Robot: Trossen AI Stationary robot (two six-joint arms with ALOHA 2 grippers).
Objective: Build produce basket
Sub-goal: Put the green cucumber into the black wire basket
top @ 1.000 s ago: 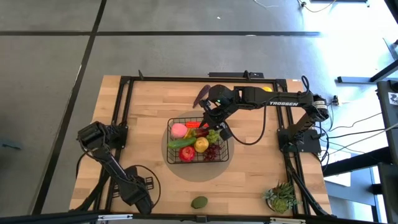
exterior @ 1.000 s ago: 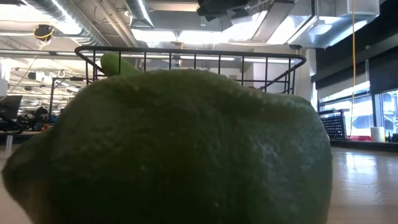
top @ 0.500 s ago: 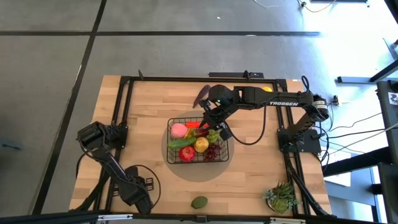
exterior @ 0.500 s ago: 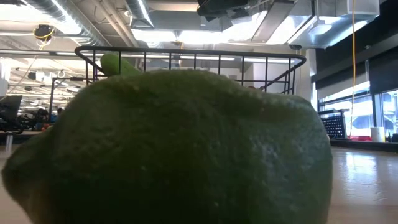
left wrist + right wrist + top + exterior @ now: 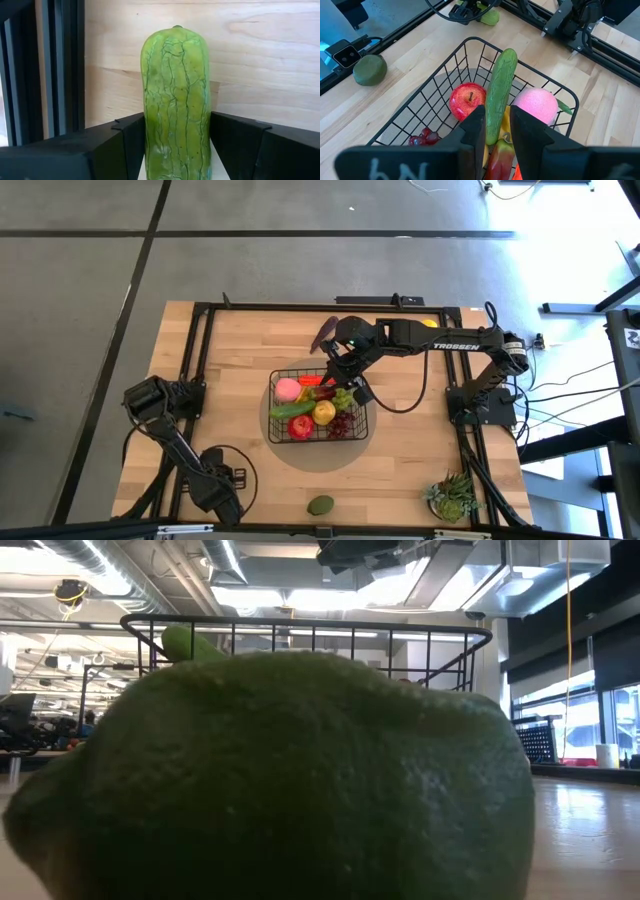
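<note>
The basket (image 5: 318,406) stands near the middle of the worktop (image 5: 230,360), on a grey round mat (image 5: 312,455). It holds a pink peach (image 5: 288,389), a red apple (image 5: 300,426), a yellow lemon (image 5: 324,413), dark red grapes (image 5: 342,424) and a green cucumber (image 5: 293,409) along its left side.

The right gripper (image 5: 343,376) hangs over the far right corner of the basket. In the right wrist view its fingers (image 5: 472,131) are above the cucumber (image 5: 499,94), which lies in the basket between the apple and the peach.

The left gripper (image 5: 222,493) sits low at the near left part of the worktop, close to the near edge. In the left wrist view its fingers (image 5: 125,145) are open around a second cucumber (image 5: 176,100), which stands out straight between them, with bare worktop behind it.

A green lime (image 5: 320,505) lies alone at the near edge of the worktop, well apart from the basket; it fills most of the low view, with the basket rim (image 5: 300,625) behind it. A spiky potted plant (image 5: 452,496) stands at the near right corner.
</note>
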